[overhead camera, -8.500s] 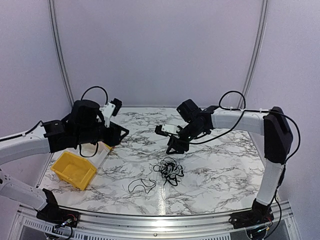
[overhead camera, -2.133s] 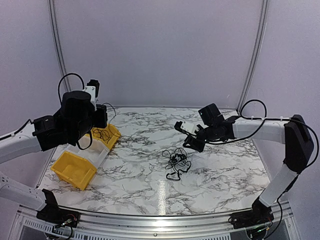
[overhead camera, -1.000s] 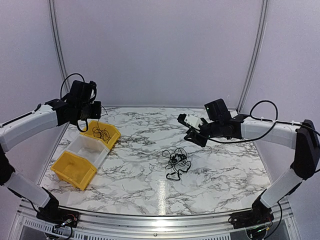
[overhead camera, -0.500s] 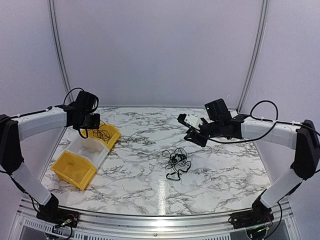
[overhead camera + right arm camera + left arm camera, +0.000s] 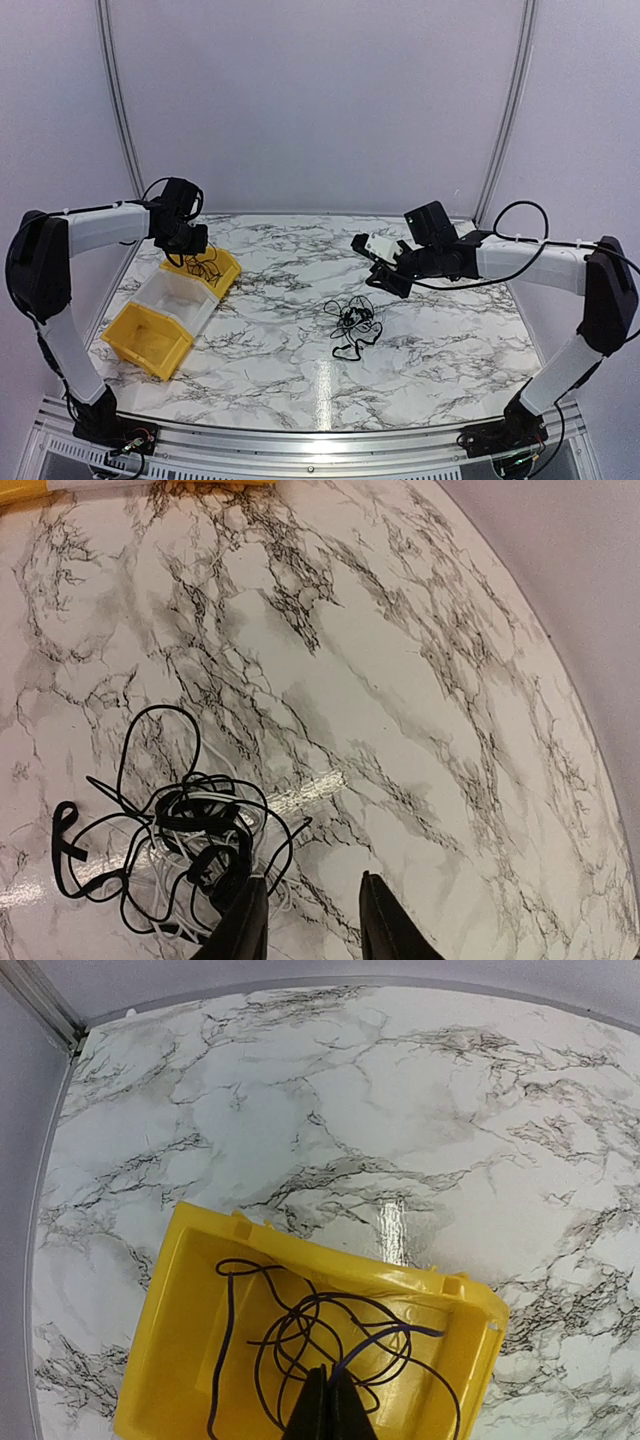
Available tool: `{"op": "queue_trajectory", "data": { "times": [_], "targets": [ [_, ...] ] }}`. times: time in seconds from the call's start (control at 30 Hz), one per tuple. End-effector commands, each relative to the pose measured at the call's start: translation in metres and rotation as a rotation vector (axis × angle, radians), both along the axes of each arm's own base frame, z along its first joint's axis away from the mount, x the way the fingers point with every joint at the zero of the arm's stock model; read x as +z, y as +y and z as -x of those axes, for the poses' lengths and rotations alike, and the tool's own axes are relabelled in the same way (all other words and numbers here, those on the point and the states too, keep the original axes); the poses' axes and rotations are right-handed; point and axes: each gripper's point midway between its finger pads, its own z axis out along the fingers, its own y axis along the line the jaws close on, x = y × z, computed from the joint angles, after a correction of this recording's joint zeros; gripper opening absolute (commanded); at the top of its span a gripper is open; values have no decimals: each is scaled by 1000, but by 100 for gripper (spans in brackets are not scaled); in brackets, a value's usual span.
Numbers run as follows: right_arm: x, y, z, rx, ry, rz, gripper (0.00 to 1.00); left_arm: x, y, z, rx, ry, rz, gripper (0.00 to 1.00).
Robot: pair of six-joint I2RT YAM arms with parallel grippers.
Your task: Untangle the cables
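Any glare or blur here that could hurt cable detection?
Top external: sharp, one glare streak on the table nearer the camera than the clump of cables. Left wrist: glare patch on the table beyond the yellow bin, cable inside crisp. Right wrist: bright streak right beside the clump, dark marble veins may mimic wires.

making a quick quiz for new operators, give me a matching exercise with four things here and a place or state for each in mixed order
1 left pincer
2 right pincer
3 cable clump
4 loose cable

a in the yellow bin
b open
c on the marble table
d shut

Pairs: 1-d, 2-b, 3-c, 4-a
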Motion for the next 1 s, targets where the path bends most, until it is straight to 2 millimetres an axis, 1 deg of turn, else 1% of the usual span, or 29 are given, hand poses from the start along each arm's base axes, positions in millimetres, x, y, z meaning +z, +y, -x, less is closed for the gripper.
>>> {"op": "queue_trajectory", "data": {
  "times": [0.0, 0.07, 0.13, 0.33, 0.43, 0.5, 0.57, 0.63, 0.7, 0.83, 0.97],
  "targets": [
    [-7, 7, 4, 26, 1, 18, 33, -9, -1, 5, -17, 40, 11, 0],
    [-9, 7, 4, 26, 0, 23, 33, -22, -5, 8, -32, 68, 29, 0],
    [-11, 8, 4, 27, -1, 30, 33, -28, -10, 7, -44, 91, 46, 0],
    [-16, 8, 5, 34, 5, 45, 33, -39, 3, 7, -13, 109, 8, 0],
    [-16, 9, 6, 38, 2, 46, 33, -46, 9, 1, 3, 133, 37, 5],
    [-14, 9, 6, 40, -2, 45, 33, -46, 14, -2, 24, 138, 73, 15],
    [-12, 9, 6, 40, -8, 44, 33, -40, 17, -3, 34, 125, 84, 22],
    [-10, 8, 6, 39, -15, 42, 33, -29, 19, -3, 33, 99, 81, 25],
    [-8, 7, 6, 36, -21, 44, 33, -17, 16, -2, 11, 74, 94, 30],
    [-10, 7, 5, 34, -21, 50, 33, 8, 12, 3, -19, 13, 120, 38],
    [-15, 7, 4, 29, -13, 48, 33, 27, 20, 9, -13, -40, 96, 43]
  ]
}}
